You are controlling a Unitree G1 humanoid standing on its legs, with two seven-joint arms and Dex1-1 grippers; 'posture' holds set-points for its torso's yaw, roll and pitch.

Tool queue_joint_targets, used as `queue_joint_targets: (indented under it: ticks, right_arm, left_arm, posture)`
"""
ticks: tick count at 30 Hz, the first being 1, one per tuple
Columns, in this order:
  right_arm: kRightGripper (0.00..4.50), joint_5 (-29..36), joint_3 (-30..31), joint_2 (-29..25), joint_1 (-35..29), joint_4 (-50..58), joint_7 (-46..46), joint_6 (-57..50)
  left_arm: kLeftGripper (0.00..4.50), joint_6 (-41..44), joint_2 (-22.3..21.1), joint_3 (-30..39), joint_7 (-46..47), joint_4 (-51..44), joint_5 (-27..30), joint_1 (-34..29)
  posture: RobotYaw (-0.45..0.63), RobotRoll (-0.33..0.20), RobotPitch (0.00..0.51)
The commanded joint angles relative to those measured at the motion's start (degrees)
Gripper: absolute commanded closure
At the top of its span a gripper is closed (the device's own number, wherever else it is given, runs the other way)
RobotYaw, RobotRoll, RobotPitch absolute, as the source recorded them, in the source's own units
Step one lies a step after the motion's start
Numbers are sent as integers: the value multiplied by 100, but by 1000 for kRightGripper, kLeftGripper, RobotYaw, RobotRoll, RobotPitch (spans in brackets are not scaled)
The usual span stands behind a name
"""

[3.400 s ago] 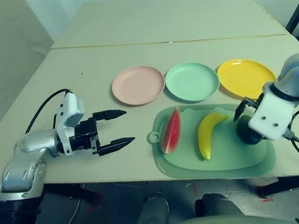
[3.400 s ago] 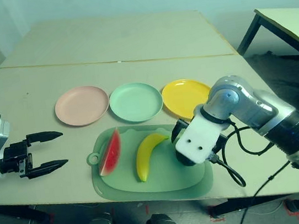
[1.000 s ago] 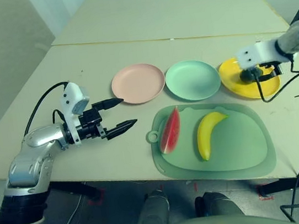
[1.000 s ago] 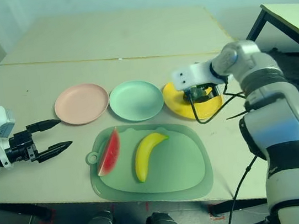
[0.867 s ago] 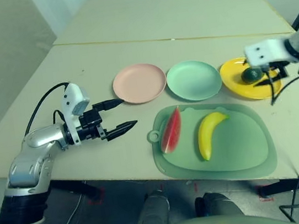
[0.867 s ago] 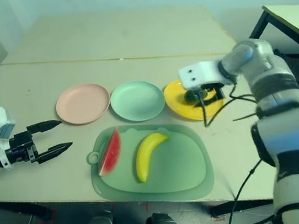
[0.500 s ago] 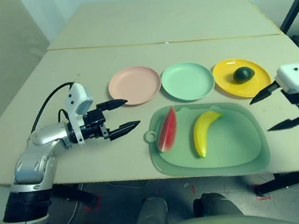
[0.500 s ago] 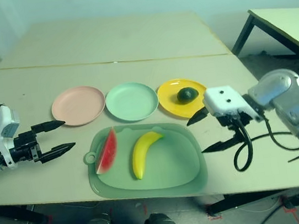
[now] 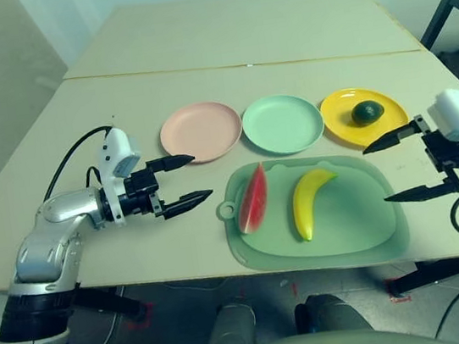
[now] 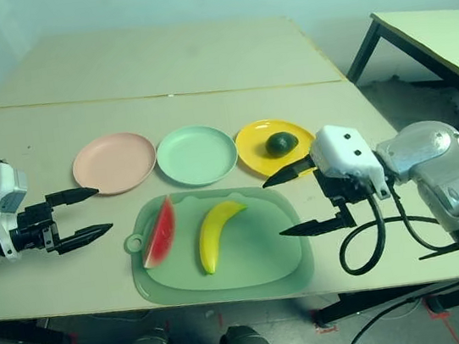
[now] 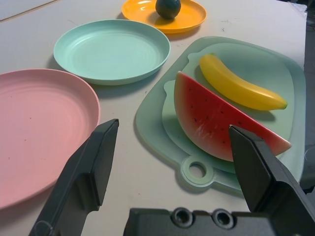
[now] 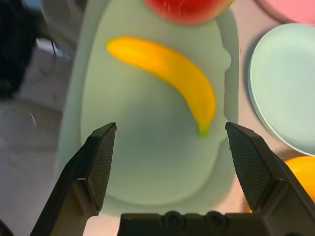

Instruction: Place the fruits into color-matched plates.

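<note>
On yellow plate (image 9: 362, 123), avocado (image 9: 366, 112), unlabelled

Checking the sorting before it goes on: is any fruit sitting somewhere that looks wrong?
Yes. The dark green avocado lies in the yellow plate, a colour mismatch, while the mint green plate holds nothing. The banana and watermelon wedge lie on the green mat, not yet sorted.
</note>
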State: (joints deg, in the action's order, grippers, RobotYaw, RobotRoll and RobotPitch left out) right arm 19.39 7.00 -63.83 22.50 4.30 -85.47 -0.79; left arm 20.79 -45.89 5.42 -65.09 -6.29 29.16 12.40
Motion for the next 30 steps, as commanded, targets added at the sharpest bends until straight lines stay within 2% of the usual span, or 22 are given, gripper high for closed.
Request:
queue_joint_targets:
  ticks: [1, 7, 16, 22, 26, 30]
  right_arm:
    - [35, -803, 473, 95, 531, 376, -155, 442]
    - [35, -1707, 1359, 623, 1384, 295, -582, 1069]
    - [35, -2485, 2355, 1132, 1924, -258, -703, 1416]
    - [35, -2842, 2557, 1779, 2251, -732, -685, 1459]
    - [35, -2988, 2611, 1998, 2328, -940, -642, 1572]
    - [35, -3012, 2627, 2178, 2371, -954, -671, 1537]
  left_arm:
    - [0, -28, 36, -90, -58, 62, -61, 52]
    - [0, -177, 76, -143, -132, 20, -113, -27]
    - [0, -168, 46, 30, -31, -250, 3, -424]
    - [0, -117, -25, 139, -249, -483, 255, -611]
    - [0, 46, -143, 211, -447, -559, 512, -593]
    - [0, -5, -270, 96, -704, -590, 498, -548]
  posture:
    - [77, 0, 85]
    - [106, 0, 92]
    - [165, 0, 97]
    - [197, 0, 98]
    - [199, 0, 100]
    - [198, 0, 99]
